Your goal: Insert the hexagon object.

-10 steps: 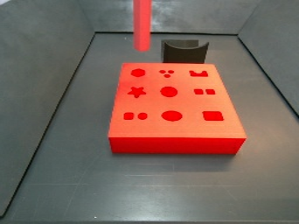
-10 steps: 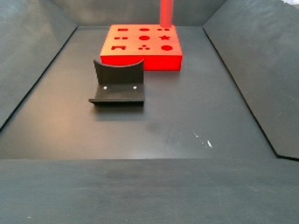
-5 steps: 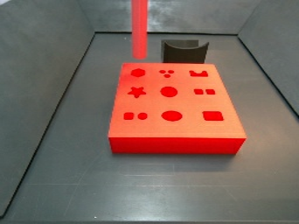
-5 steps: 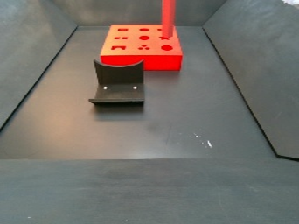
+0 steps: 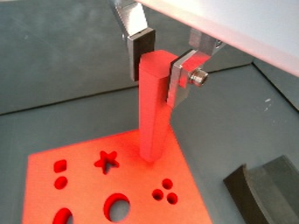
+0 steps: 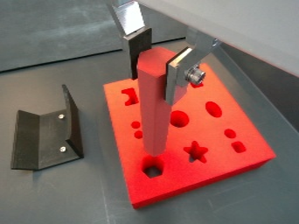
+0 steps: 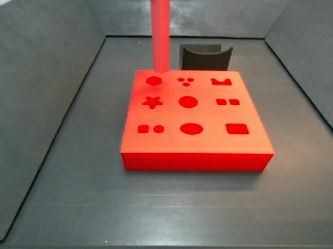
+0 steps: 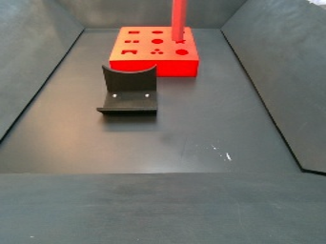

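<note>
My gripper [image 5: 160,68] is shut on the top of the hexagon object [image 5: 149,122], a long bright red rod that hangs upright. The gripper also shows in a wrist view [image 6: 159,68], holding the rod [image 6: 149,122]. The rod's lower end is just above the top of the red block [image 6: 198,131], over a hexagon hole [image 6: 152,170] near a corner. It has not entered yet. In both side views only the rod [image 7: 160,39] [image 8: 180,19] shows over the block [image 7: 196,126] [image 8: 152,52]; the gripper is above the frame.
The dark fixture [image 8: 128,91] stands on the grey floor apart from the block, and also shows behind the block in a side view [image 7: 204,53] and in both wrist views [image 6: 47,131] [image 5: 267,188]. Sloped grey walls [image 7: 53,117] enclose the floor.
The rod has come straight down; its lower end was well above the block's far corner and is now just above the corner hole.
</note>
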Motion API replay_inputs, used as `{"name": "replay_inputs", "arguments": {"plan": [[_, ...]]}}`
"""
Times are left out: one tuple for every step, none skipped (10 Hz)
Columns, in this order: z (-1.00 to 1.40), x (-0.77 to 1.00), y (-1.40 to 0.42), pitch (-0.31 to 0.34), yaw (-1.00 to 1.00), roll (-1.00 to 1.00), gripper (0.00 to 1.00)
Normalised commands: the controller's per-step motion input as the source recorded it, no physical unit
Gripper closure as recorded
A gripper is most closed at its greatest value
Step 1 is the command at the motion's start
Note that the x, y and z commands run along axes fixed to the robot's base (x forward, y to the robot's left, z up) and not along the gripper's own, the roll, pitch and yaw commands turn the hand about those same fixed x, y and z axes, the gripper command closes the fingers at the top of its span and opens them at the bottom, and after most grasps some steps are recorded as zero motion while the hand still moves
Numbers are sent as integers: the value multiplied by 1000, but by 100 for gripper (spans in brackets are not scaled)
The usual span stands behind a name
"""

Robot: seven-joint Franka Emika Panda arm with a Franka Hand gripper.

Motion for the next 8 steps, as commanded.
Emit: {"name": "replay_inputs", "arguments": {"plan": [[-237,0,94,0,0,116,100],[-346,-300,120,0,-146,103,100],[-226,-217,0,86,-360,164,100],[-151,-160,0,39,-311,83,100],[-23,109,0,0,-46,0,100],[-43,149,-97,-13,-51,0,100],[-43,231,-66,0,-34,0,100],[-63,160,-20,0,0,4,100]]}}
